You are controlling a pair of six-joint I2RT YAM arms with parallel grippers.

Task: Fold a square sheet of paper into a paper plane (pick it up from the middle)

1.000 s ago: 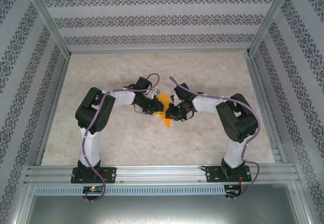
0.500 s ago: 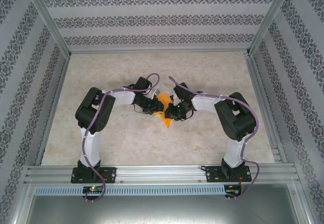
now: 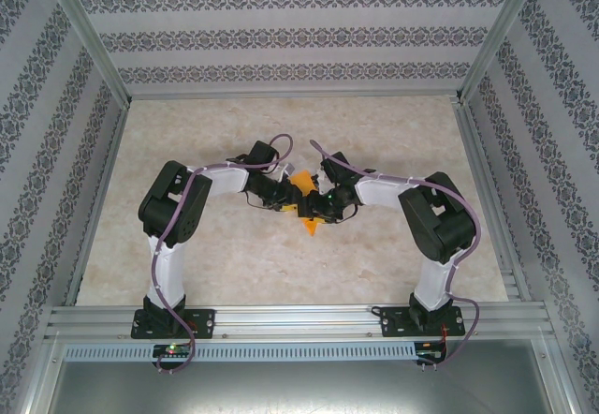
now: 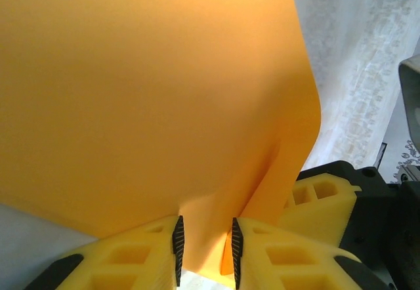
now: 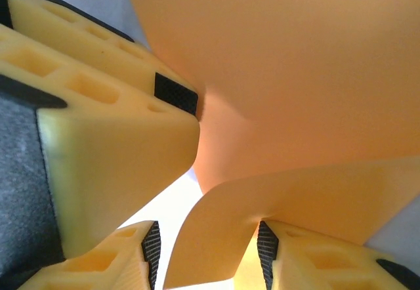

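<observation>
Location: square sheet of paper [image 3: 301, 184] over bench [image 3: 187, 152] centre, between both arms | left tool [image 4: 205, 250]: fingers apart around sheet at crease, not pinching it | right tool [image 5: 207, 257]: spread, loose flap curling between pads; judged free to regrip for next fold

Robot lab cell: aluminium frame [image 3: 299, 316], wallpapered panels [image 3: 299, 35], marble-look tabletop [image 3: 393, 142].

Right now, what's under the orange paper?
From above, the paper sits between the left gripper and right gripper, with table showing around it. The spot directly beneath is covered by paper and grippers.
</observation>
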